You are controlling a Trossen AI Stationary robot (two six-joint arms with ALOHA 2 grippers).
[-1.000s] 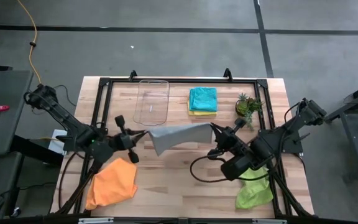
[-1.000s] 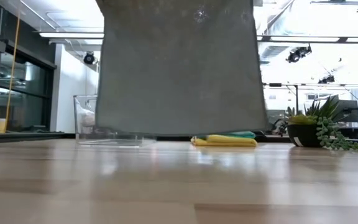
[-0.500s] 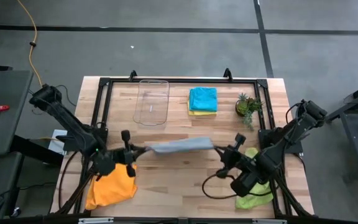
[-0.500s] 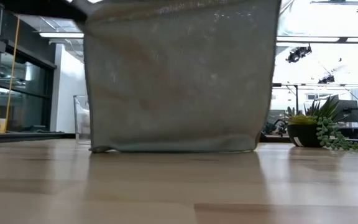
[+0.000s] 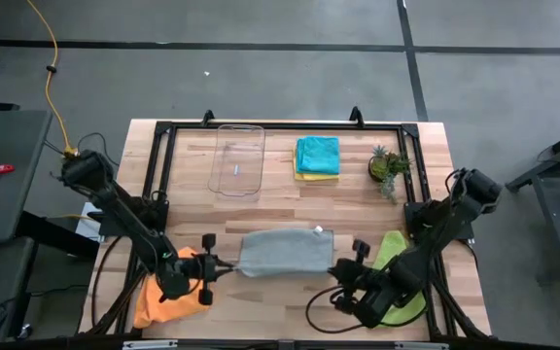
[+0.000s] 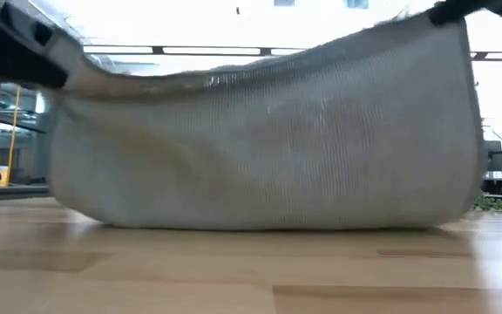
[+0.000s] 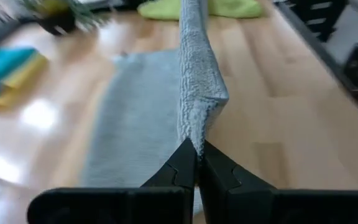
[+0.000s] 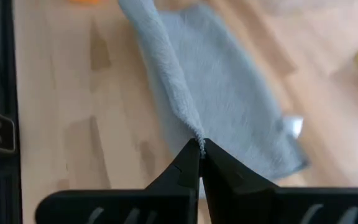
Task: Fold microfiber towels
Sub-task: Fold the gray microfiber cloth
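A: Item: soft grey square microfiber towel [image 5: 282,250], mid wooden bench [image 5: 280,190], far part laid flat, near edge lifted.

B: Handling: light, limp, sags between grips. Left pincer [image 7: 197,163] and right pincer [image 8: 201,152] clamped tight on near corners; hold there.

A grey microfiber towel [image 6: 268,148] fills nearly the whole view, sagging in the middle with both upper corners held up, its lower edge resting on the wooden table [image 6: 251,270].
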